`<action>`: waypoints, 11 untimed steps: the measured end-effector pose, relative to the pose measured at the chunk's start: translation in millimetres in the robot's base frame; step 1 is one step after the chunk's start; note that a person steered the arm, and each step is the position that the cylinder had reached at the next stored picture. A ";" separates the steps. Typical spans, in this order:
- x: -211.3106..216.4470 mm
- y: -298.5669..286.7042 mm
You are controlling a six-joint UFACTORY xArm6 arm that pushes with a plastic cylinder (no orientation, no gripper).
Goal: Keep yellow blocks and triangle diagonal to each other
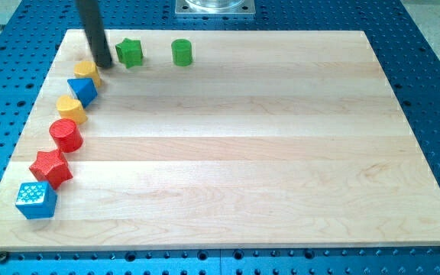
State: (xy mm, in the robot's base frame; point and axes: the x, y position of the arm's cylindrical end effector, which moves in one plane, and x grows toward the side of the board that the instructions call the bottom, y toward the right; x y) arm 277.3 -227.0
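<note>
My tip (pixel 104 64) rests on the board near the view's top left, just right of a yellow block (pixel 87 72) and just left of a green star block (pixel 129 53). Below that yellow block lies a blue triangle block (pixel 83 90), touching it. A second yellow block, heart-shaped (pixel 71 108), lies below and left of the triangle. The three form a slanted line running down to the left.
A green cylinder (pixel 182 52) stands right of the green star. Below the yellow heart, a red cylinder (pixel 66 134), a red star (pixel 50 167) and a blue cube (pixel 36 199) continue the line along the wooden board's (pixel 243 153) left edge.
</note>
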 end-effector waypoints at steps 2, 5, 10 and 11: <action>15.6 165.8; 52.7 2.3; 2.5 -77.1; 53.0 -55.8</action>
State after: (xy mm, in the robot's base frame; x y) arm 330.2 -282.8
